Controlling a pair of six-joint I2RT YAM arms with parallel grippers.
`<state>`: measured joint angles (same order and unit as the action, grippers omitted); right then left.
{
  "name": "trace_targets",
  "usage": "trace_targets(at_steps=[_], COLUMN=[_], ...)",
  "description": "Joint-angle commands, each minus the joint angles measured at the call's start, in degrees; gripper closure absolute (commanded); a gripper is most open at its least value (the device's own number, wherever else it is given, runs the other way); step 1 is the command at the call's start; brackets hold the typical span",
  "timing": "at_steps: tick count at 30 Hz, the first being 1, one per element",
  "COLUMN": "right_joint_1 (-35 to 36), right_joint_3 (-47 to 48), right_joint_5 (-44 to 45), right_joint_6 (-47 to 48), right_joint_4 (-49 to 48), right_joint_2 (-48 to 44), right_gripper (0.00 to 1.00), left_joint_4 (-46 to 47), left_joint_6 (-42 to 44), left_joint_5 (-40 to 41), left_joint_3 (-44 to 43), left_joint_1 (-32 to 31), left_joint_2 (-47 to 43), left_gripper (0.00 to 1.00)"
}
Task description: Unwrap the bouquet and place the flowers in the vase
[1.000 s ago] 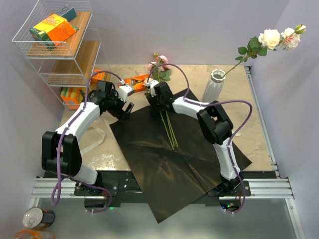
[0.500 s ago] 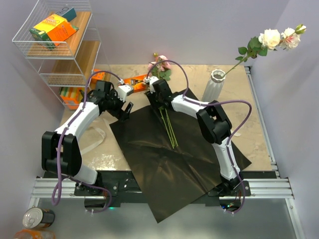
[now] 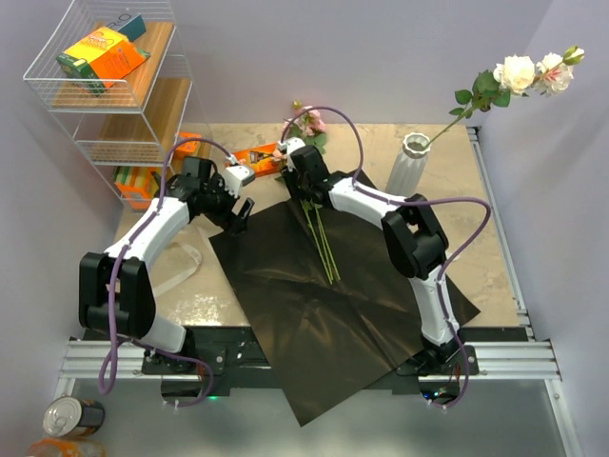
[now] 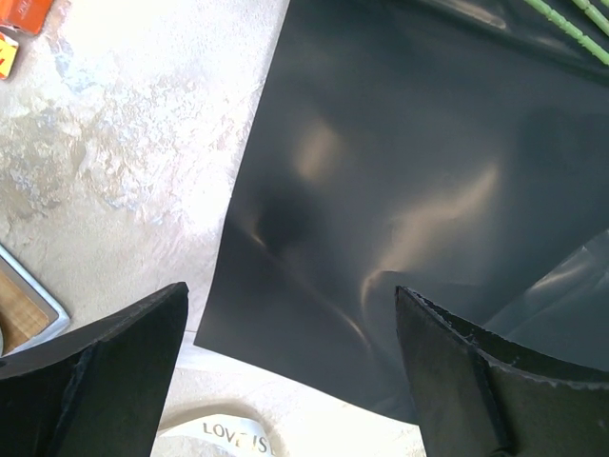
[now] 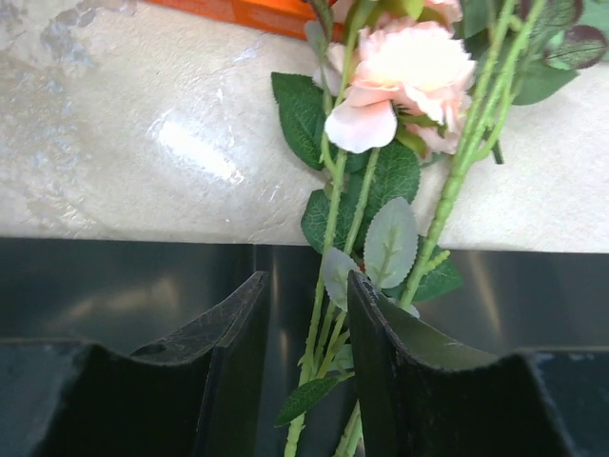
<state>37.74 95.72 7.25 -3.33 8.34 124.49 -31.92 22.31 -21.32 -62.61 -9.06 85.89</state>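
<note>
The black wrapping sheet (image 3: 314,286) lies spread flat on the table. A few pink flowers (image 3: 306,121) rest with their green stems (image 3: 324,243) along it and their blooms past its far edge. My right gripper (image 3: 302,188) is low over the upper stems. In the right wrist view its fingers (image 5: 381,343) straddle the stems (image 5: 322,333) with a narrow gap, and my right gripper (image 5: 306,278) is open. My left gripper (image 3: 238,211) hovers wide open over the sheet's left corner (image 4: 381,171), holding nothing. The white vase (image 3: 409,164) at the back right holds a white-flowered stem (image 3: 519,72).
A wire shelf (image 3: 105,86) with boxes stands at the back left. An orange packet (image 3: 255,158) lies behind the grippers. A white printed ribbon (image 3: 186,262) lies on the table left of the sheet, also seen as the ribbon (image 4: 219,438).
My right gripper has slid along the stems toward the blooms at the far side. The left arm has barely moved.
</note>
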Motion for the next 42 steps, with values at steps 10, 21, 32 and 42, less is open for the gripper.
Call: trace_targets(at_steps=[10, 21, 32, 42], right_joint_1=[0.8, 1.7, 7.4, 7.0], right_joint_3=[14.0, 11.3, -1.1, 1.0], right_joint_5=[6.4, 4.8, -1.0, 2.4], right_joint_6=[-4.9, -6.3, -4.8, -2.4], right_joint_4=[9.1, 8.8, 0.9, 4.8], right_joint_2=[8.9, 8.0, -0.6, -1.1], right_gripper=[0.59, 0.59, 0.54, 0.45], left_joint_4=[0.3, -0.2, 0.2, 0.4], left_joint_6=[2.5, 2.7, 2.3, 2.6], left_joint_5=[-1.4, -1.1, -1.4, -1.0], left_joint_3=[0.1, -0.6, -0.9, -0.4], left_joint_1=[0.9, 1.1, 1.2, 1.3], left_joint_2=[-2.7, -2.5, -1.2, -1.8], left_gripper=[0.07, 0.06, 0.06, 0.07])
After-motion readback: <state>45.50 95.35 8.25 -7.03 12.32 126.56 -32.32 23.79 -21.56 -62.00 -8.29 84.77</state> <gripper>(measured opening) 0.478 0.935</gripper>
